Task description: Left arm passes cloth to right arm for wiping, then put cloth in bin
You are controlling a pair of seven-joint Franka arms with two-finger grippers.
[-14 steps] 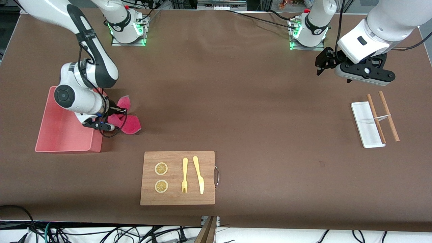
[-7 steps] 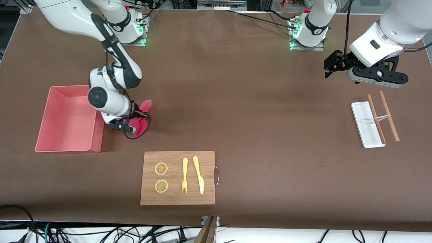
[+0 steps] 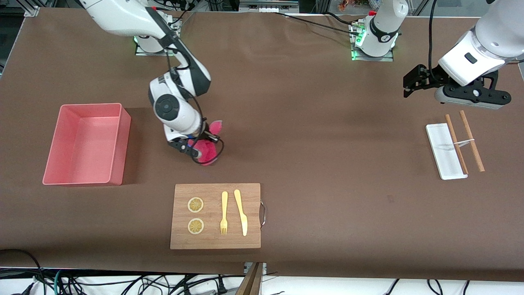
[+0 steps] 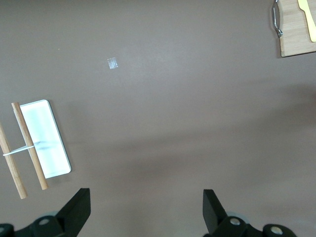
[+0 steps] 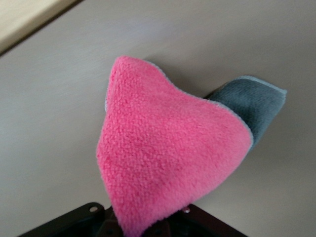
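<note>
Table point(image 3: 311, 135) carries the bin point(image 3: 123, 139) at right arm's end. Right pincer point(image 3: 199, 148) clamps the cloth point(image 3: 206, 151), pink face showing, over bare table between bin and board point(image 3: 215, 216). Left pincer point(image 3: 411, 80) waits spread wide, holding nothing, above tray point(image 3: 445, 151).

No readable text, label, brand or number shows on anything.
</note>
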